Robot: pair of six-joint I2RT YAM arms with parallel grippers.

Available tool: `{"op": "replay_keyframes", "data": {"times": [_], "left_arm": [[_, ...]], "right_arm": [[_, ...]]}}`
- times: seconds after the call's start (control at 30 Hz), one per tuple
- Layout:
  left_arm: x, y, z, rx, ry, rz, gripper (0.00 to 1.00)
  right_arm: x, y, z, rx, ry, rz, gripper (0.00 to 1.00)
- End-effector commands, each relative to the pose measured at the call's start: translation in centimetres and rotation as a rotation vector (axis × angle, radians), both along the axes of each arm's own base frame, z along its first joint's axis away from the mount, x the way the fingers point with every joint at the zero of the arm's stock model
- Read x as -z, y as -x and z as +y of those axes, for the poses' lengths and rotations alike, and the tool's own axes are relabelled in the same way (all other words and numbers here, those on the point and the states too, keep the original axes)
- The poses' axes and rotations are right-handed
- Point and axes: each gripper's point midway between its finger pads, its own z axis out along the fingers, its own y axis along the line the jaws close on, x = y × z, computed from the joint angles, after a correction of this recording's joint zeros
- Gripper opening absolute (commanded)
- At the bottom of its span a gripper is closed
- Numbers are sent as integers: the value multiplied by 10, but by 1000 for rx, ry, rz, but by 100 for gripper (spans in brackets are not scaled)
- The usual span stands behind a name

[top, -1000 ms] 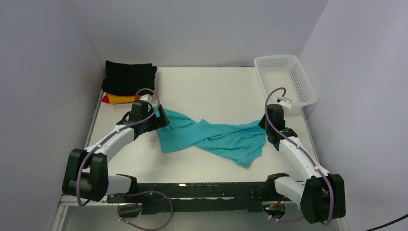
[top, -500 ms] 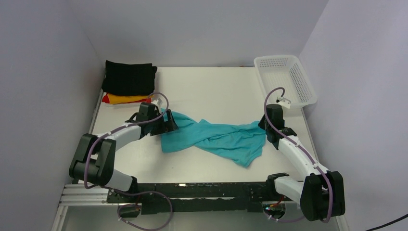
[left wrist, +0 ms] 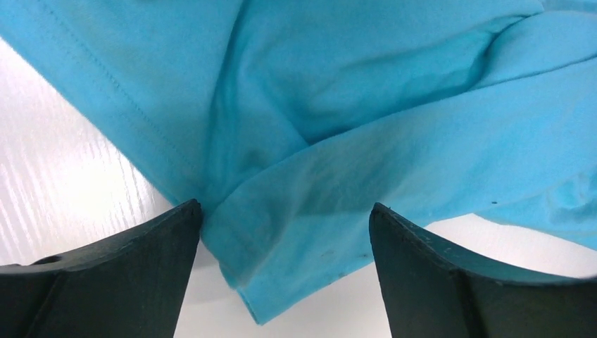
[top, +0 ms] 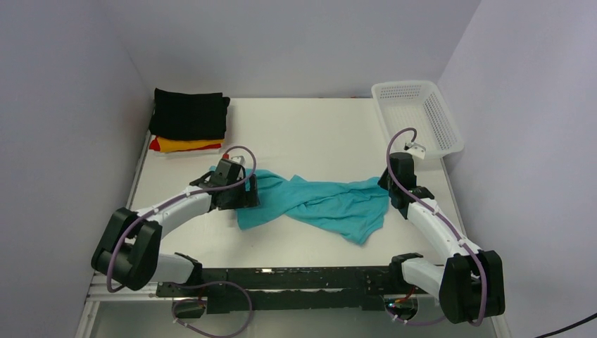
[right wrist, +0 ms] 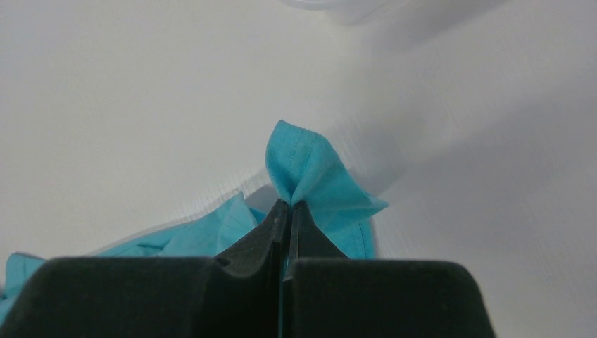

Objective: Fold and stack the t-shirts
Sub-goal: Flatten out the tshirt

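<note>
I am working on the teal t-shirt (top: pixel 320 204), which is lying crumpled and twisted across the middle of the bench (top: pixel 317 130), between my two arms. I am judging this to be the spreading-out step, since the shirt is not flat yet and no fold is showing in it.

My right tool (right wrist: pixel 290 206) is pressed together on a small peak of teal hem at the shirt's right end, pinching it just off the bench. My left tool (left wrist: pixel 281 211) is spread wide and hovering low over the shirt's left end. In the wrist view a doubled edge of cloth with a stitched hem is lying between its two fingers, and they are starting to close on it.

The finished pile is sitting at the far left corner, with a folded black t-shirt (top: pixel 189 113) on top of a yellow-orange one (top: pixel 186 146) and a sliver of a red one (top: pixel 153 144) showing underneath. The white mesh basket (top: pixel 419 116) is standing at the far right, well apart.

For the next move, I am thinking the left tool needs to finish closing on that hem edge, taking a corner rather than the whole bunch. Both arms should then be drawing apart to pull the twist out. The cloth is limp and will probably be sagging between the grips, so I am expecting to lift it before laying it flat.
</note>
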Motion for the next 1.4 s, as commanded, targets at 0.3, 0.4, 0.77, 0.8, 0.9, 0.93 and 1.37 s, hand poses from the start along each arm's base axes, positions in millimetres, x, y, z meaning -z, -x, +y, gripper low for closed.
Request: {"op": "replay_keyframes", "data": {"times": [0.3, 0.4, 0.77, 0.8, 0.9, 0.93, 1.37], "left_arm": [[-30, 3, -1, 29, -20, -120, 87], [-29, 1, -1, 30, -34, -120, 86], [-37, -8, -3, 22, -75, -176, 76], [-37, -8, -2, 18, -81, -174, 76], [-34, -11, -2, 11, -96, -162, 68], [-33, -11, -2, 12, -97, -162, 67], [-22, -7, 8, -23, -148, -141, 31]], "right_arm": [[-10, -8, 0, 1, -2, -36, 0], [-9, -8, 1, -6, -8, -33, 0], [-6, -9, 2, -9, -7, -21, 0], [-6, -9, 2, -9, -6, -20, 0], [-5, -9, 1, -7, -5, -16, 0], [-6, -9, 1, -8, -7, -19, 0], [-4, -9, 2, -14, -6, -10, 0]]}}
